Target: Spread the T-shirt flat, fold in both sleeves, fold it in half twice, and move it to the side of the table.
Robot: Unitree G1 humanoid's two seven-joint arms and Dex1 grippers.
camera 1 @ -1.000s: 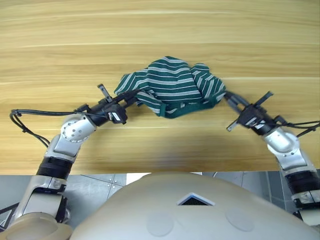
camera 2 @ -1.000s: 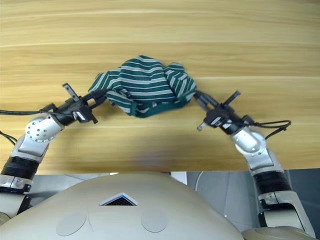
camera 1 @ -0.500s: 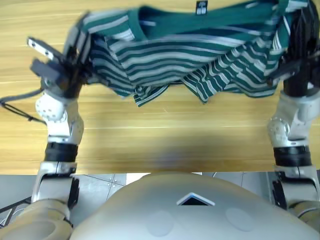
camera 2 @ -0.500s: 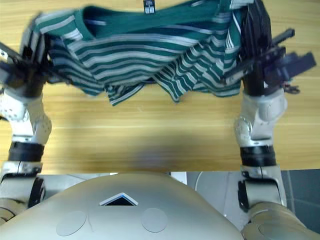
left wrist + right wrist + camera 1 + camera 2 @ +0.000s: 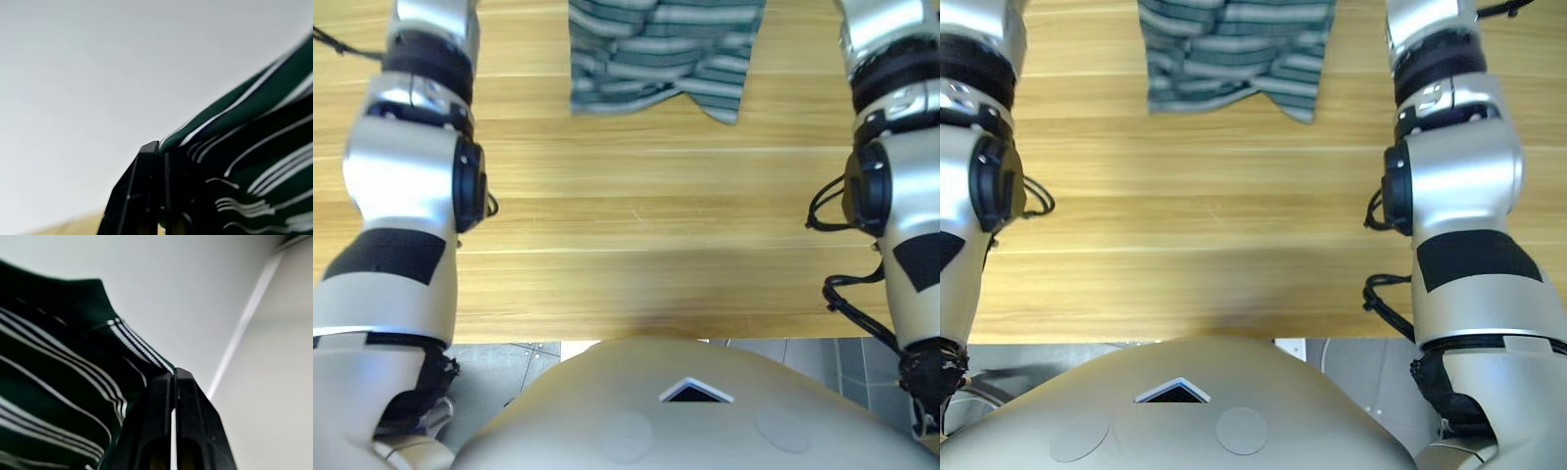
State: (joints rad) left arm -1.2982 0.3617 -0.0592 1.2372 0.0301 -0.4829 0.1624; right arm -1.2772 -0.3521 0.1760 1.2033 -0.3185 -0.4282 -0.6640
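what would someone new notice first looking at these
The green striped T-shirt hangs bunched between the two upright arms, over the far part of the wooden table. In the wrist views, the left hand and the right hand are each shut on an edge of its fabric.

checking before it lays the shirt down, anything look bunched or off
Yes. The T-shirt hangs crumpled over the table: folds overlap and its lower edge dips toward the robot's right. The left gripper and right gripper each pinch its edge.
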